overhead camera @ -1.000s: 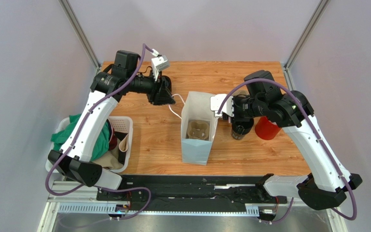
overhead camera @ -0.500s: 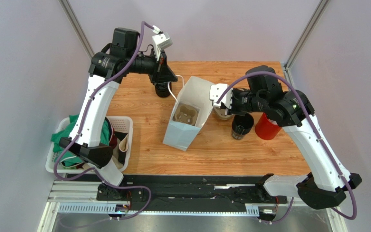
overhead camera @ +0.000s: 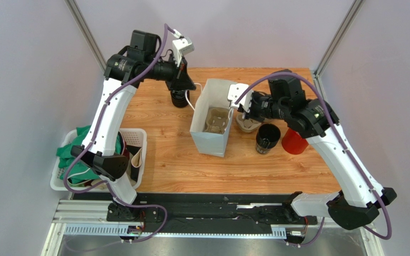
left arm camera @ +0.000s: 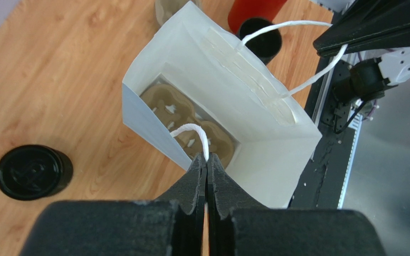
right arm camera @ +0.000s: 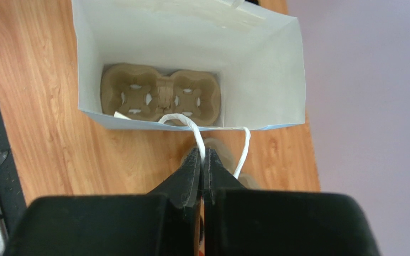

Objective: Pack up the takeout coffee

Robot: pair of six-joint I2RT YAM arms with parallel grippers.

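Note:
A white paper bag (overhead camera: 208,145) hangs from both grippers over mid-table with a brown cardboard cup tray (overhead camera: 216,120) on its floor. It also shows in the left wrist view (left arm camera: 234,80) and the right wrist view (right arm camera: 191,37). My left gripper (overhead camera: 191,87) is shut on the bag's left string handle (left arm camera: 191,129). My right gripper (overhead camera: 233,104) is shut on the right string handle (right arm camera: 183,120). Together they hold the mouth open. The takeout coffee (overhead camera: 179,99), black with a black lid, stands on the table left of the bag, under my left gripper, and shows in the left wrist view (left arm camera: 33,172).
A second black cup (overhead camera: 267,138) and a red cup (overhead camera: 294,141) stand right of the bag, with a tan cup (overhead camera: 246,125) tray between them and the bag. A white basket (overhead camera: 137,133) with a green cloth (overhead camera: 84,149) sits at the table's left edge.
Both grippers have closed on the handles and moved toward the back of the table. The bag tipped to the left, then shifted back and hung more upright with its mouth open. The lidded black cup came into view.

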